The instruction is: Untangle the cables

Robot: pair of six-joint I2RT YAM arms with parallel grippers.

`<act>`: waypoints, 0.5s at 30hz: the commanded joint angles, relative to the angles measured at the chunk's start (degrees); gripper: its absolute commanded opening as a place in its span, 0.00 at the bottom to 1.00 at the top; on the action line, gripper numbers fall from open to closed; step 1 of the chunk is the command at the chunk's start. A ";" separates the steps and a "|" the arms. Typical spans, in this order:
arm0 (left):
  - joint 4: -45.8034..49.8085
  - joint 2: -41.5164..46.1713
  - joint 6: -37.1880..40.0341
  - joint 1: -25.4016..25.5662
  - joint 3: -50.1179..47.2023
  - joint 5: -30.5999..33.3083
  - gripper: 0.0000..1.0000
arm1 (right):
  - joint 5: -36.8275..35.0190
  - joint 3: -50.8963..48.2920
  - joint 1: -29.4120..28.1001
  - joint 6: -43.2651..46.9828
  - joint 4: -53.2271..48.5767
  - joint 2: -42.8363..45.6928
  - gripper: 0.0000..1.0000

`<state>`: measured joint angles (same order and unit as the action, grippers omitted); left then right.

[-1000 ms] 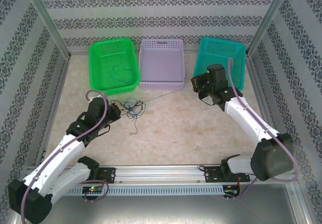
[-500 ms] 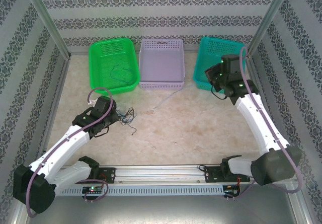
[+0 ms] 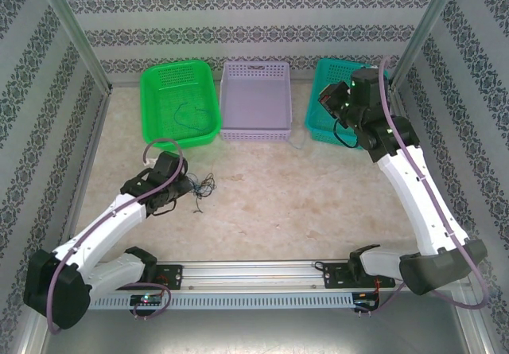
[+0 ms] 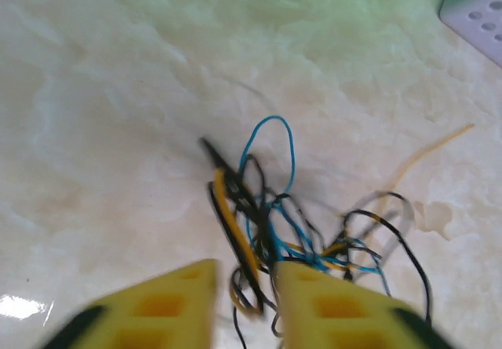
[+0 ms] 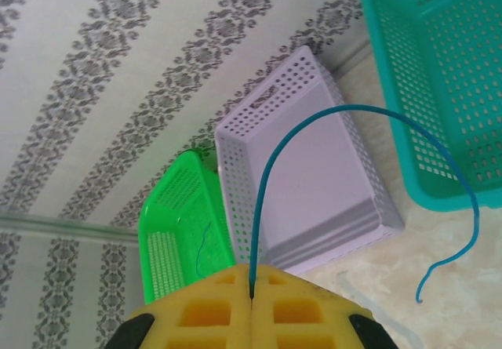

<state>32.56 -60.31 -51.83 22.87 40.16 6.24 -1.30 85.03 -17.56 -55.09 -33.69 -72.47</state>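
Desk: cream, marbled, glossy, carrying everything.

Three rectangular perforated plastic baskets are sitting in a row. The lavender basket is lying straight ahead of the right tool, the green basket ahead-left and the teal basket ahead-right.

Right tool: blocky yellow fingers are pressing flat together, pinching a blue cable. It is rising from the tips, arching over and curling down to the tool's right, with its free end dangling.

Left tool: yellow fingers are standing a narrow gap apart, low over the desk. Strands are running into that gap. They are not being gripped.

The cables, a knot of hair-fine blue, black and yellowish loops, are lying just ahead of the left fingertips. One tan strand is trailing off ahead-right.

A thin blue wire is lying curled in the green basket.
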 commanded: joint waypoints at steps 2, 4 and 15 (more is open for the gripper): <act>0.37 -0.86 -6.42 -0.37 6.77 -1.36 0.68 | -0.27 1.12 -1.92 3.53 1.08 -0.78 0.00; 1.91 -0.77 -9.35 -0.37 10.23 -1.57 0.76 | 1.78 0.91 -3.24 4.57 3.29 -1.33 0.00; 2.69 -4.49 -14.39 -0.35 27.53 -6.62 0.69 | 21.45 1.88 -8.18 26.52 11.80 -6.39 0.00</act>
<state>34.06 -63.55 -65.19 22.87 64.01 1.65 11.25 85.38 -25.19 -39.44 -24.91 -77.47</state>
